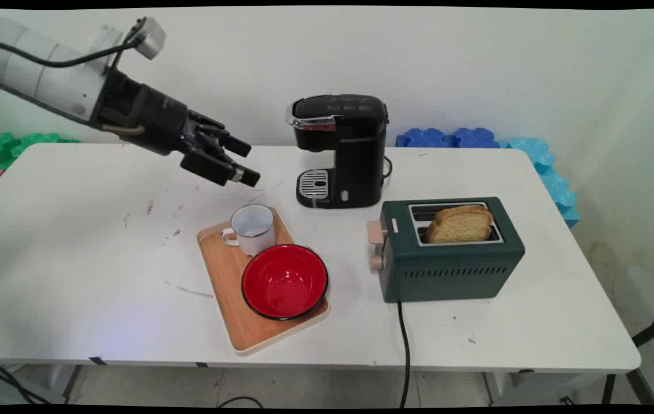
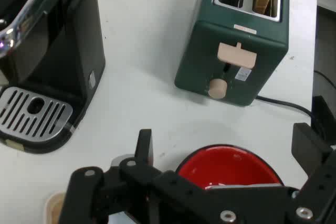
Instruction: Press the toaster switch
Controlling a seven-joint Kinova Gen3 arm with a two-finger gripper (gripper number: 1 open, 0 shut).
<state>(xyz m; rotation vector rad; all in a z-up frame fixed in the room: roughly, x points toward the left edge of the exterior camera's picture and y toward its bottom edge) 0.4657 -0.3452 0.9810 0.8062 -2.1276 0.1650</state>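
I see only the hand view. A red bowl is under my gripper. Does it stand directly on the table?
Observer: No. The red round bowl stands on a light wooden rectangular tray.
Operator: Is anything else on this tray?
Observer: Yes, a white enamel mug stands at the tray's far end, next to the bowl.
Operator: Is my gripper touching something?
Observer: No. The black two-finger gripper hangs open in the air over the white table, just beyond the mug.
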